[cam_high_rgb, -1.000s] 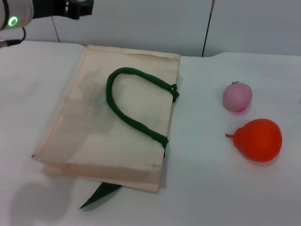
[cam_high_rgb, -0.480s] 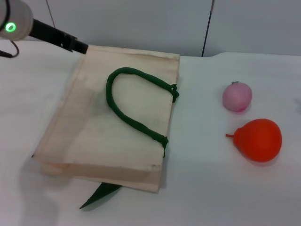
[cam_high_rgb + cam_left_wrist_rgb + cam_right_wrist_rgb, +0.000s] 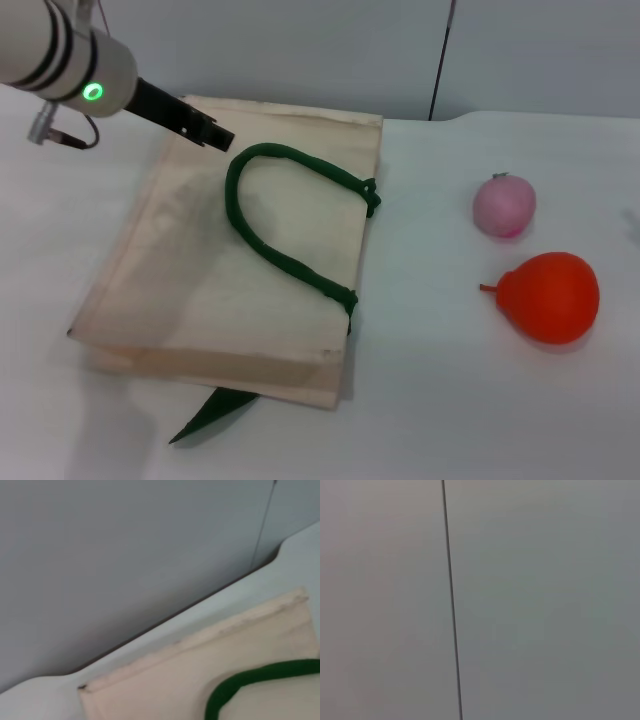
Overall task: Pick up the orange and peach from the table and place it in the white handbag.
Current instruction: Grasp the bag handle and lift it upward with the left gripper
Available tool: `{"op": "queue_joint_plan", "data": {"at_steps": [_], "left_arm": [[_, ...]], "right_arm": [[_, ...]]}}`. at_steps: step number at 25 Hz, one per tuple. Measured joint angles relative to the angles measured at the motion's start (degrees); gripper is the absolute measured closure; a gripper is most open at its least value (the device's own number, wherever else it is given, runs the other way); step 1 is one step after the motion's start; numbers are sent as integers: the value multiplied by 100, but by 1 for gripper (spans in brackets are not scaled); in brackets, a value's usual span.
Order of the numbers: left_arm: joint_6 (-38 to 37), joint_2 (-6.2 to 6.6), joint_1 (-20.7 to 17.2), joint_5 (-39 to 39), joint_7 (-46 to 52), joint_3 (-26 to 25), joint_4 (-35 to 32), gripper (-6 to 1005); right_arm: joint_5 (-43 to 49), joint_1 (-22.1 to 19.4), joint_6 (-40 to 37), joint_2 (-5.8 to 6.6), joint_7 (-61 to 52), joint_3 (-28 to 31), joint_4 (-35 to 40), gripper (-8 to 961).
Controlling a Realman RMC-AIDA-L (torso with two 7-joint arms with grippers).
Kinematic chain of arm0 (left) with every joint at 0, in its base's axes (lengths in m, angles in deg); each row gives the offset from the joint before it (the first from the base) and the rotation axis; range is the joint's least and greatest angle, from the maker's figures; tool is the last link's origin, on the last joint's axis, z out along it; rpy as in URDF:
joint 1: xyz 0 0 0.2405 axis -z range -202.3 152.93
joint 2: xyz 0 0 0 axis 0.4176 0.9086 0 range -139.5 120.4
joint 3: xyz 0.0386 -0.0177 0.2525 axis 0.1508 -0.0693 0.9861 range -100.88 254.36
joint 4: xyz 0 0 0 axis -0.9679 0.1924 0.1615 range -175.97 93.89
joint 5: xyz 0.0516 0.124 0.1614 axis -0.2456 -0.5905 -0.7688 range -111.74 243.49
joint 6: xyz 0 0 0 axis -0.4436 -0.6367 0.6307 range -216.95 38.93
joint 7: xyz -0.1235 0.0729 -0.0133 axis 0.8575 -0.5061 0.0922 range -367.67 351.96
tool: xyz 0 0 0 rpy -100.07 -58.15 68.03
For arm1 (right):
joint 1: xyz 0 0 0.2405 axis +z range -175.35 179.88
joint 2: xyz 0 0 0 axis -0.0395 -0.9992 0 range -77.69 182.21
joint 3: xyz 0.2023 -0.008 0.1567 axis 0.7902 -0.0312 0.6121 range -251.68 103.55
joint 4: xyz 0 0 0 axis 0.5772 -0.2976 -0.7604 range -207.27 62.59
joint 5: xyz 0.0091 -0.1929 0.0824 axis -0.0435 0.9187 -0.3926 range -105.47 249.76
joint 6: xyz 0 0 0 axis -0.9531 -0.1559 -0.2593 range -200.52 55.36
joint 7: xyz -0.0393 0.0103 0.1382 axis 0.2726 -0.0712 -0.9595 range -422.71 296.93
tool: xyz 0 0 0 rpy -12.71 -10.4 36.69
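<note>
The white handbag (image 3: 200, 270) lies flat on the table at centre-left, its dark green handle (image 3: 270, 240) looped on top. It also shows in the left wrist view (image 3: 240, 670) with a piece of the handle (image 3: 250, 680). The orange (image 3: 550, 297), orange-red and pear-shaped, lies on the table to the right. The peach (image 3: 504, 205), small and pale pink, lies just behind it. My left gripper (image 3: 205, 133) hovers over the bag's far left corner, close to the handle's top bend. My right gripper is out of view.
A green strap end (image 3: 215, 412) sticks out from under the bag's near edge. The white table (image 3: 430, 400) ends at a grey wall (image 3: 300, 50) behind the bag. The right wrist view shows only wall.
My left arm has swung in from the upper left corner, down and to the right, over the bag's far corner. The bag and both fruits have not moved.
</note>
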Motion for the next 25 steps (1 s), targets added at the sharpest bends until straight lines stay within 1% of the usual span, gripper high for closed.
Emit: {"op": "queue_joint_plan", "data": {"at_steps": [7, 13, 18, 25], "left_arm": [[-61, -7, 97, 157, -38, 85, 388, 423], [-232, -20, 24, 281, -8, 139, 501, 438], [-292, -19, 45, 284, 13, 140, 779, 451], [-374, -19, 41, 348, 18, 125, 952, 461]], "right_arm": [[194, 42, 44, 0, -137, 49, 27, 160], [195, 41, 78, 0, -134, 50, 33, 162], [195, 30, 130, 0, -136, 58, 55, 165], [195, 1, 130, -4, -143, 65, 118, 165]]}}
